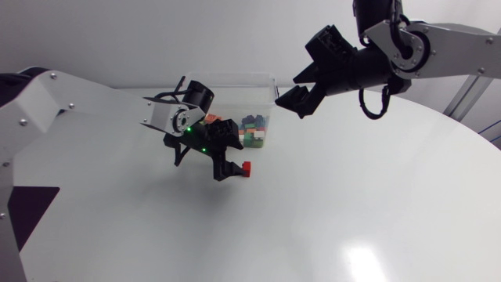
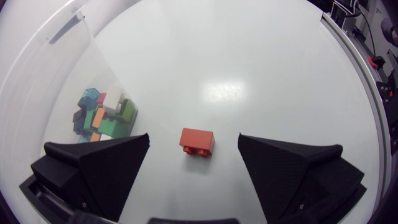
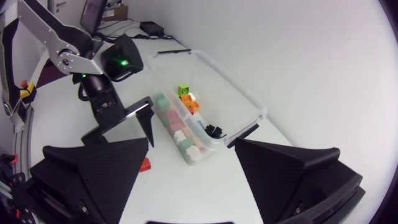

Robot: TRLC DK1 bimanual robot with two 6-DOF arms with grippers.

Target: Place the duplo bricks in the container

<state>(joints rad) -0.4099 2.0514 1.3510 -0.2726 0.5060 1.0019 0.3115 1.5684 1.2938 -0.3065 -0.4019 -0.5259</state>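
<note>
Right claw (image 3: 193, 180) is spread wide across the lower frame, nothing between its fingers. Mid-frame, the clear container (image 3: 245, 99) sits on the white bench (image 3: 298, 118), coloured bricks (image 3: 180, 127) heaped inside. Left of centre, the left claw (image 3: 146, 124) hangs parted. A red brick (image 3: 145, 164) peeks out just below it.

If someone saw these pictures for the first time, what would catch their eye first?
Probably the single red brick lying on the white table, between the open fingers of the left gripper and touched by neither. Next comes the clear container just beside it, holding a heap of coloured bricks, with the open right gripper raised close by.
</note>
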